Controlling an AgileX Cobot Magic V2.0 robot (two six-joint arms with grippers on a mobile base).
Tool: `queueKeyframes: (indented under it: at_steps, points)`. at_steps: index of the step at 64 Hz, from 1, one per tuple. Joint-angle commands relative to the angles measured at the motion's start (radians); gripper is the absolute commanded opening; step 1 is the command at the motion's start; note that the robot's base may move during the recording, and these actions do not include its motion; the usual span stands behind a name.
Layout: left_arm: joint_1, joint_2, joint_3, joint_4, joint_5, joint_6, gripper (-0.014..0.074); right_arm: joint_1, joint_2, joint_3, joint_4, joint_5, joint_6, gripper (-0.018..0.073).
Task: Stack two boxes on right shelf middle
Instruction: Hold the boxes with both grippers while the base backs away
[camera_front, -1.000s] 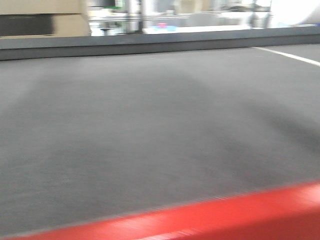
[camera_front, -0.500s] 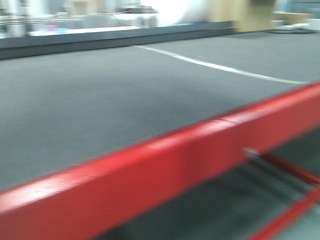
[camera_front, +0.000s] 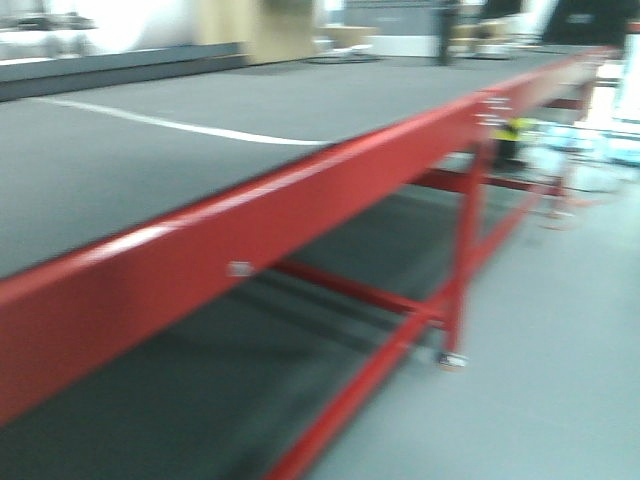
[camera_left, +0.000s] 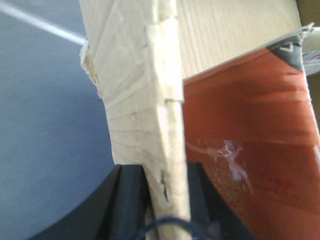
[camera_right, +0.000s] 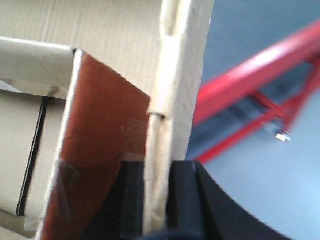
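Note:
I hold one tan corrugated cardboard box between both grippers. In the left wrist view my left gripper is shut on the box's upright wall edge, with a reddish-brown inner flap to its right. In the right wrist view my right gripper is shut on the opposite wall edge of the box, with the same reddish-brown flap to its left. The box and the grippers do not show in the front view. Other boxes can be made out on the workbench in the background. The steel shelf is out of view.
A long red-framed workbench with a grey top and a white line crosses the front view. Its leg ends in a foot. Grey floor lies at the right. The red frame shows in the right wrist view.
The front view has swung to the right: the workbench top filled the frame before, and now its red rail, legs and the floor beside it show. The image is motion-blurred.

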Motion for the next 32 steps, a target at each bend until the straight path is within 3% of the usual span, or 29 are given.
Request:
queueKeyframes:
  at_steps: [1,32]
  points:
    - [0.005,-0.023,-0.014,0.006,-0.031,0.005,-0.0111,-0.012,-0.012,-0.008,-0.038,-0.046,-0.014,-0.0154]
    - [0.005,-0.023,-0.014,0.006,-0.031,0.005,-0.0111,-0.012,-0.012,-0.008,-0.038,-0.046,-0.014,-0.0154]
